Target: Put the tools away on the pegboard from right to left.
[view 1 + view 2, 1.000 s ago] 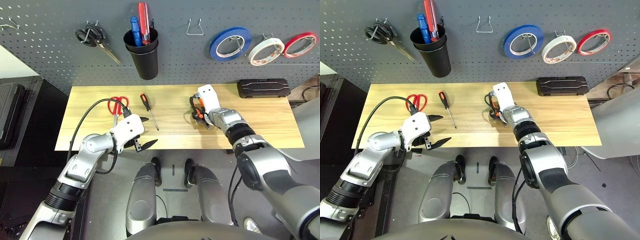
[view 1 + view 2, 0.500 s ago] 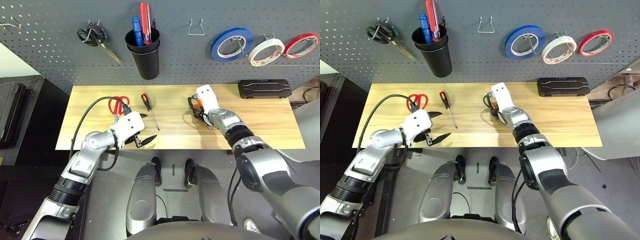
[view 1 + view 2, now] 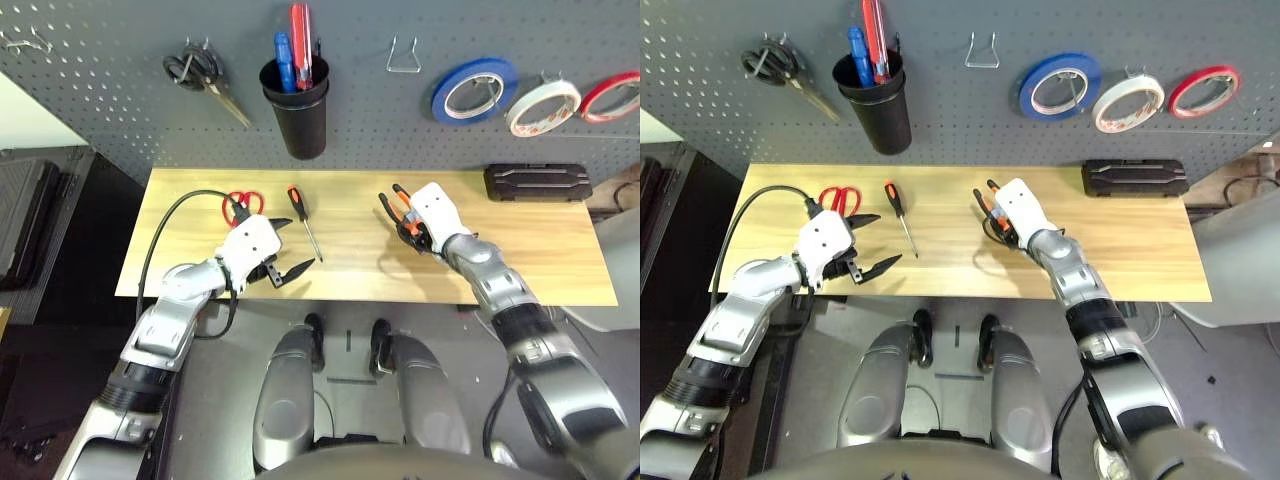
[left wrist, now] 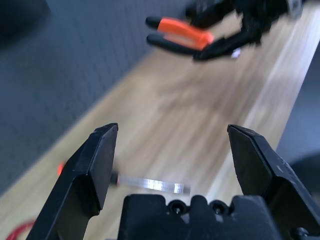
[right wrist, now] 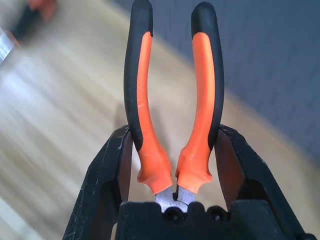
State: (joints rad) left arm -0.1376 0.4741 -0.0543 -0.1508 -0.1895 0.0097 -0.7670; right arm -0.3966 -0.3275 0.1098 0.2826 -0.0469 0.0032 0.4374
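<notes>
My right gripper (image 3: 412,226) is shut on the orange-and-black pliers (image 5: 142,75), gripping them near the head, a little above the middle of the table; their handles (image 3: 388,204) stick out toward the pegboard (image 3: 120,60). My left gripper (image 3: 296,250) is open near the table's front edge, just short of the small screwdriver (image 3: 303,218). The red-handled scissors (image 3: 240,205) lie flat behind that gripper. The white tape roll (image 3: 543,105) hangs on a pegboard hook between a blue roll (image 3: 470,88) and a red roll (image 3: 610,95).
On the pegboard hang black-handled scissors (image 3: 200,75), a black cup (image 3: 300,115) holding blue and red screwdrivers, and a bare wire hook (image 3: 403,57). A black case (image 3: 537,183) lies at the table's back right. Bare wood (image 3: 560,250) lies in front of it.
The right gripper has closed on the pliers and raised them off the table, handles now tilted up. The left gripper has barely moved and is still near the front edge. The camera shifted slightly.
</notes>
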